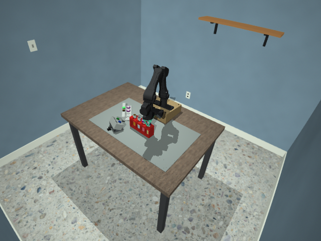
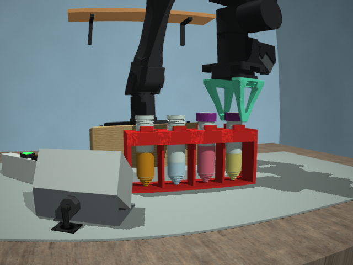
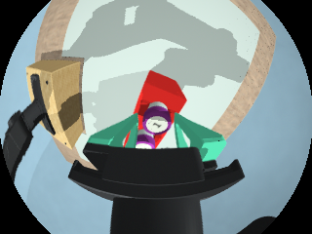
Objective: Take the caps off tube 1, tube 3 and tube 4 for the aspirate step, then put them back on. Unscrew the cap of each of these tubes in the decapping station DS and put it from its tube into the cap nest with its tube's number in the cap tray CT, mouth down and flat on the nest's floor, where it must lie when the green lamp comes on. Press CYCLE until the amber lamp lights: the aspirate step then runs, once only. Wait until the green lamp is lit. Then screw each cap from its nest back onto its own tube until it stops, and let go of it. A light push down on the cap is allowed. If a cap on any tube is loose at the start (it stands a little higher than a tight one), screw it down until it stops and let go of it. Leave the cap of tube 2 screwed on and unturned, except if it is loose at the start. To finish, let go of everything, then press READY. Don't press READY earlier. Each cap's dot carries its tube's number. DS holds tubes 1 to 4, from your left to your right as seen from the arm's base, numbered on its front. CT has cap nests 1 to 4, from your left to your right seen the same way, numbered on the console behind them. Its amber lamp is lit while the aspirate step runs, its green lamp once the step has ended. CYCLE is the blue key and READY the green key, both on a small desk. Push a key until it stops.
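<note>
In the red decapping station (image 1: 141, 127) (image 2: 190, 138), tube 1 with yellow liquid (image 2: 233, 164) has its purple cap (image 2: 233, 116) (image 3: 156, 124) on. My gripper (image 1: 148, 122) (image 2: 233, 117) (image 3: 156, 116) is open, its green fingertips on either side of that cap. Tube 2, pink (image 2: 206, 162), wears its purple cap (image 2: 206, 117) (image 3: 144, 142). Tube 3, pale blue (image 2: 176, 171), and tube 4, orange (image 2: 145, 164), are uncapped. Two purple caps (image 1: 128, 106) (image 1: 128, 110) lie in the far nests of the white cap tray (image 1: 126, 113). The green lamp (image 1: 124, 107) (image 2: 27, 153) is lit. How tightly cap 1 sits cannot be told.
A grey key desk (image 1: 116, 125) (image 2: 78, 168) with a blue key (image 1: 119, 121) and a green key (image 1: 117, 118) stands beside the station. A wooden box (image 1: 172, 114) (image 2: 108, 138) (image 3: 68, 97) is behind the station, around the arm's base.
</note>
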`<state>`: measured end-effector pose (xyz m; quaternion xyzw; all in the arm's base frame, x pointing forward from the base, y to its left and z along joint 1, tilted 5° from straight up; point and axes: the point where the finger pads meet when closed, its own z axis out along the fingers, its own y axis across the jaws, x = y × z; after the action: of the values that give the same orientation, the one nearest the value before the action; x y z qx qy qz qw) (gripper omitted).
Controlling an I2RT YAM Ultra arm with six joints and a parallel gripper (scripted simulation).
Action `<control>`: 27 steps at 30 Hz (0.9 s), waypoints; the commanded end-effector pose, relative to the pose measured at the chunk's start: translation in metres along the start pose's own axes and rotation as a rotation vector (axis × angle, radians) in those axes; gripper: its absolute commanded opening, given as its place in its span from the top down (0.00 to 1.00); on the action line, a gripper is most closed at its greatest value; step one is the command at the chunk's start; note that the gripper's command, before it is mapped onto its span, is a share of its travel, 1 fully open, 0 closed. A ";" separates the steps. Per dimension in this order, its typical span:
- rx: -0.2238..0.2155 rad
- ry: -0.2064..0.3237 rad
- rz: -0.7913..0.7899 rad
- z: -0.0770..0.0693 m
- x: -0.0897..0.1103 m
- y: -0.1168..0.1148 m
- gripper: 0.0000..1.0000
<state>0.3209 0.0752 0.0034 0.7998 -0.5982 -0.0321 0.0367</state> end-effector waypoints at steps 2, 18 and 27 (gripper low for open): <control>0.025 0.002 -0.113 -0.007 0.001 -0.007 0.51; 0.025 0.002 -0.113 -0.007 0.001 -0.007 1.00; 0.025 -0.001 0.086 -0.007 0.001 -0.007 1.00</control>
<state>0.3224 0.0751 0.0052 0.8070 -0.5886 -0.0321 0.0358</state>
